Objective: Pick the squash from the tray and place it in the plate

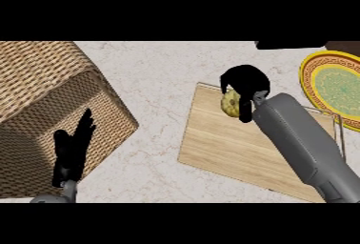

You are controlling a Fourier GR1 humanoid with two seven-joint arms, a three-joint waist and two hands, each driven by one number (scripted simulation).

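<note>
A pale yellow squash (230, 101) sits over the far end of the wooden tray (232, 152), mostly hidden by my right hand (246, 82), whose fingers curl round it. The grey right forearm runs from the lower right across the tray. A yellow-rimmed plate with a green centre (336, 86) lies at the right edge, just right of the tray and partly cut off. My left hand (74, 147) rests open at the lower left, fingers straight and pointing up, in front of the basket.
A large wicker basket (49, 95) fills the left side of the counter. A dark object (292, 45) shows at the top edge, behind the plate. Marble counter lies between basket and tray.
</note>
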